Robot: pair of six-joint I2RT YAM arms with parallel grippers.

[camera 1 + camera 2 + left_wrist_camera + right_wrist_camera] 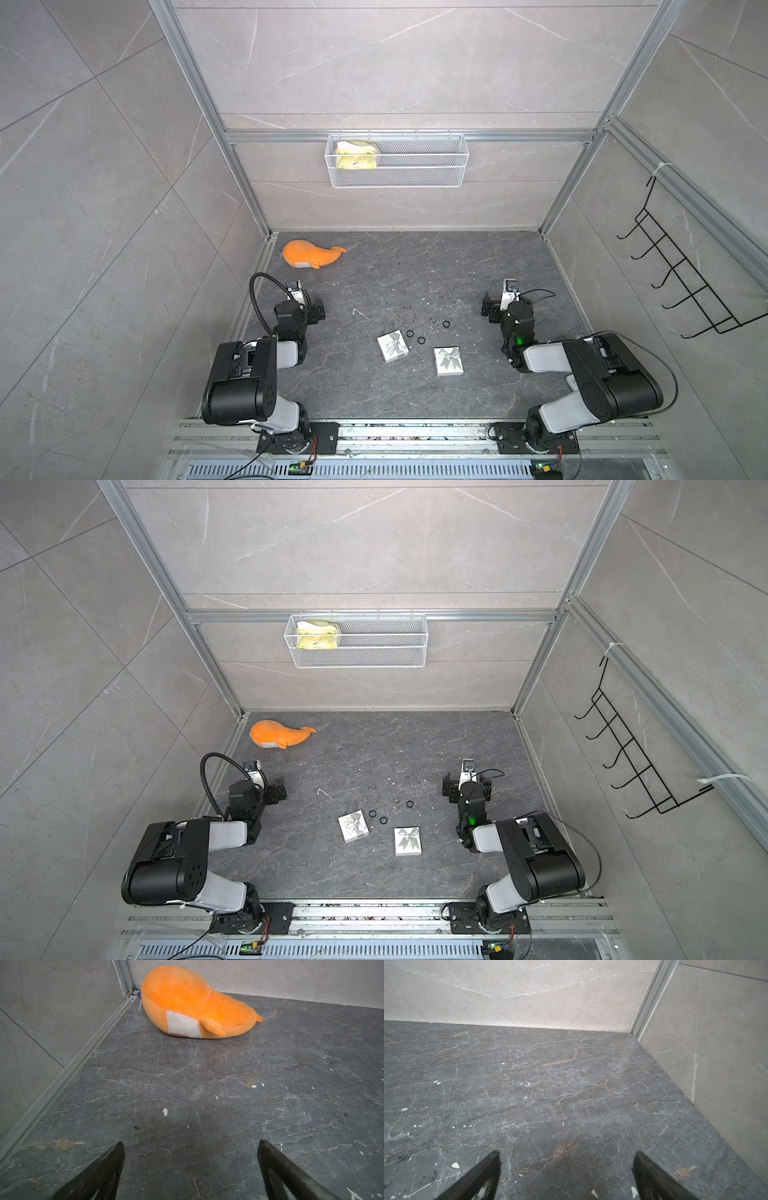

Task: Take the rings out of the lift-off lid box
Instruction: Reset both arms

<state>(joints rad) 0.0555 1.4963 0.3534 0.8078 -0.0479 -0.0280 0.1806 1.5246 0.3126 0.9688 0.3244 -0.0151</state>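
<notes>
Three black rings [421, 340] lie loose on the dark table [374, 395]. Two are just beside a bowed white box [392, 346], the third nearer the right claw [488, 307]. A second box [448, 361] sits close by. Both claws gape, empty. The left claw [190, 1145] faces an orange whale [193, 1001] in the corner. A basket [432, 176] hangs on the back wall.

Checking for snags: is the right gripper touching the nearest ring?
Apart. In a top view the ring lies well clear of the arm; right wrist view shows the right gripper open over bare floor.
</notes>
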